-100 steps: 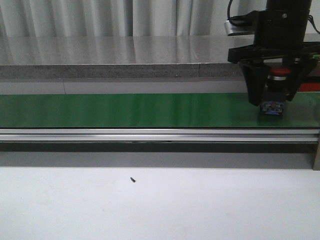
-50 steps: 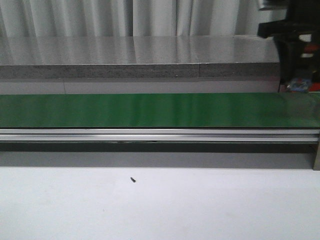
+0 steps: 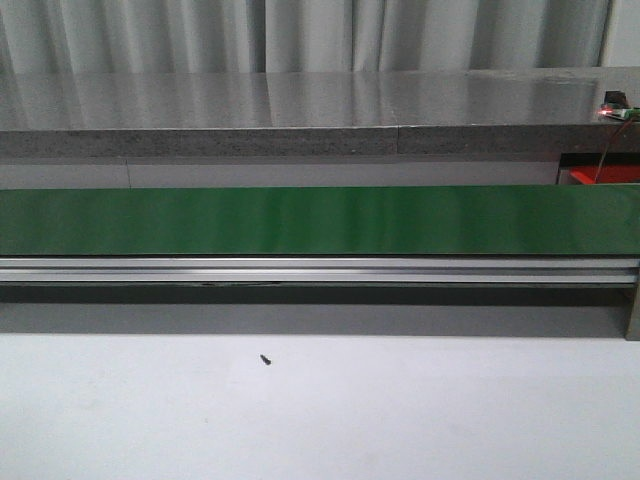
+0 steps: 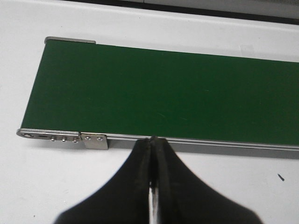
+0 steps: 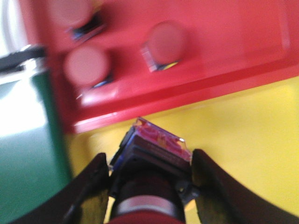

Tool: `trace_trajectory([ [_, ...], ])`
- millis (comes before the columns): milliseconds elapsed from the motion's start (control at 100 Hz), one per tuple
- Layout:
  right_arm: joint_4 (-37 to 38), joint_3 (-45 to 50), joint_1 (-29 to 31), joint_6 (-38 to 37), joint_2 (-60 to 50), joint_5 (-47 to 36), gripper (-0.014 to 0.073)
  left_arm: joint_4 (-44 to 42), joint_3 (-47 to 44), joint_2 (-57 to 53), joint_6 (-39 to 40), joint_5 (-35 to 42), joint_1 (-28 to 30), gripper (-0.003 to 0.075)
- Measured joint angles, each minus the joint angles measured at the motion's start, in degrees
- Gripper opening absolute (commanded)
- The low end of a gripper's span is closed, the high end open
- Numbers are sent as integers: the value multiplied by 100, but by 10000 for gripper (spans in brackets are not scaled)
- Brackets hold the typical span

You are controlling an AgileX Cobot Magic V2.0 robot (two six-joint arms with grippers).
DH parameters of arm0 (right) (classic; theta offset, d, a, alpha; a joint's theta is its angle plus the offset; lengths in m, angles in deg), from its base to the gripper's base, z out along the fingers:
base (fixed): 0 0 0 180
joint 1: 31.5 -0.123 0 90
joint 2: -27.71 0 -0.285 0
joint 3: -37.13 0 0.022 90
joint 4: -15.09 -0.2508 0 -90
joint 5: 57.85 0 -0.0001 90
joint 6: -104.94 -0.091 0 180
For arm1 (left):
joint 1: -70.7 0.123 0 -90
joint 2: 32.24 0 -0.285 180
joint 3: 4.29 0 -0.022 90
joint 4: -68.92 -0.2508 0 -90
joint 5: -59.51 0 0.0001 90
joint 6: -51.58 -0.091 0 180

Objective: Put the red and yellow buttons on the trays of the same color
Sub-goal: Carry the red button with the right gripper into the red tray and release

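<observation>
My right gripper (image 5: 149, 170) is shut on a red button (image 5: 154, 151), its fingers pressing both sides of the button's dark body. The button hangs over the yellow tray (image 5: 247, 140), close to the rim of the red tray (image 5: 224, 70). Three red buttons lie in the red tray, two of them in full view (image 5: 86, 65) (image 5: 166, 42) and one cut off by the picture's edge (image 5: 70, 11). My left gripper (image 4: 152, 141) is shut and empty above the white table, beside the green conveyor belt (image 4: 163, 88). No yellow button is in view. Neither arm shows in the front view.
The green belt (image 3: 300, 220) runs across the front view on an aluminium rail (image 3: 300, 268). A corner of the red tray (image 3: 605, 176) peeks in at the right. A small dark screw (image 3: 265, 359) lies on the white table. A grey shelf (image 3: 280, 140) stands behind.
The right arm, carrying the red button, lifted off the belt's right end and moved right, out of the front view. The belt shows no objects now.
</observation>
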Motion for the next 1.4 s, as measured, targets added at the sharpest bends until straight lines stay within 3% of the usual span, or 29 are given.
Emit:
trace_trajectory([
  [300,-368,-185,817,-13,347,-570,251,0,0,0,0,48,0,-20],
  [850,-512,-2231,863,-13,2736,-180,251,0,0,0,0,158,0,-20],
  [1250,-236,-2610,983,-13,3329,-180,254,0,0,0,0,193,0,-20],
  [1320,-236,-2610,1041,-13,3376,-180,292,0,0,0,0,202,0,-20],
  [1400,-236,-2614,1105,-13,3425,-180,412,0,0,0,0,202,0,-20],
])
